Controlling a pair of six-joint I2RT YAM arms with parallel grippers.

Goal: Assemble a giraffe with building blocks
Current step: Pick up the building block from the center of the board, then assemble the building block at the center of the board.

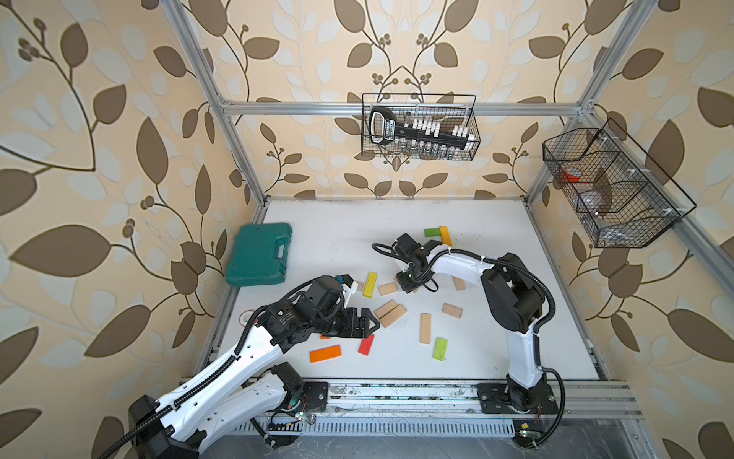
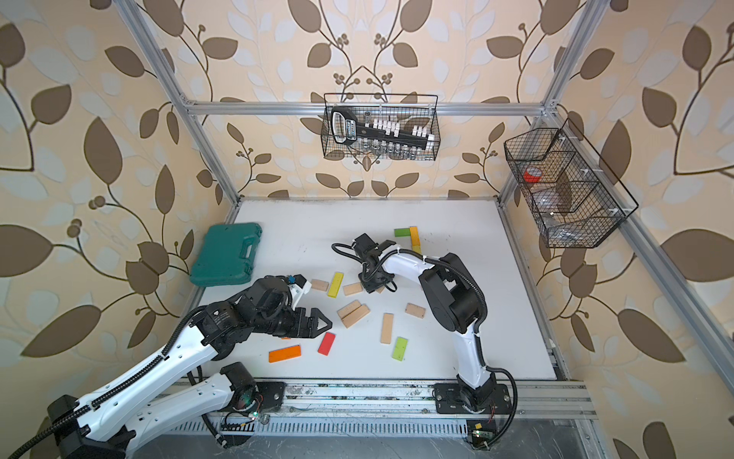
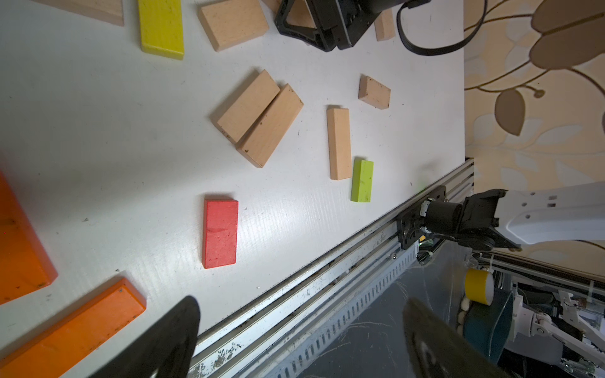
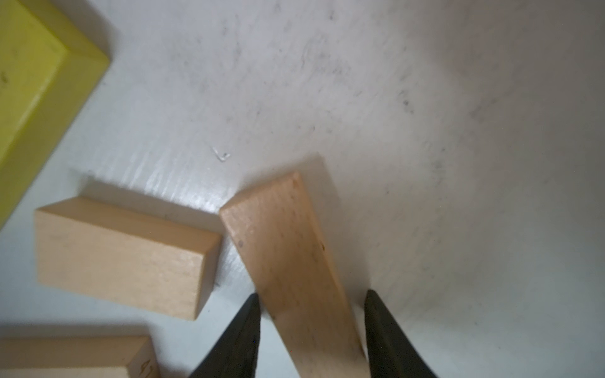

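Observation:
Several building blocks lie flat on the white table (image 1: 341,246): a yellow one (image 1: 369,284), a beige pair side by side (image 1: 390,312), a long beige one (image 1: 425,328), a light green one (image 1: 440,349), a red one (image 1: 366,344) and an orange one (image 1: 325,353). A green block (image 1: 432,232) and an orange block (image 1: 445,235) touch at the back. My right gripper (image 4: 311,293) points down at mid-table, closing on a beige block (image 4: 288,248), a finger on each long side. My left gripper (image 3: 301,302) hovers open and empty near the red block (image 3: 220,234).
A green plastic case (image 1: 260,254) lies at the table's left edge. Two wire baskets (image 1: 421,127) (image 1: 611,186) hang on the back and right frame. An aluminium rail (image 1: 397,391) runs along the front edge. More beige blocks (image 1: 452,310) (image 1: 387,289) lie around my right gripper (image 1: 407,284).

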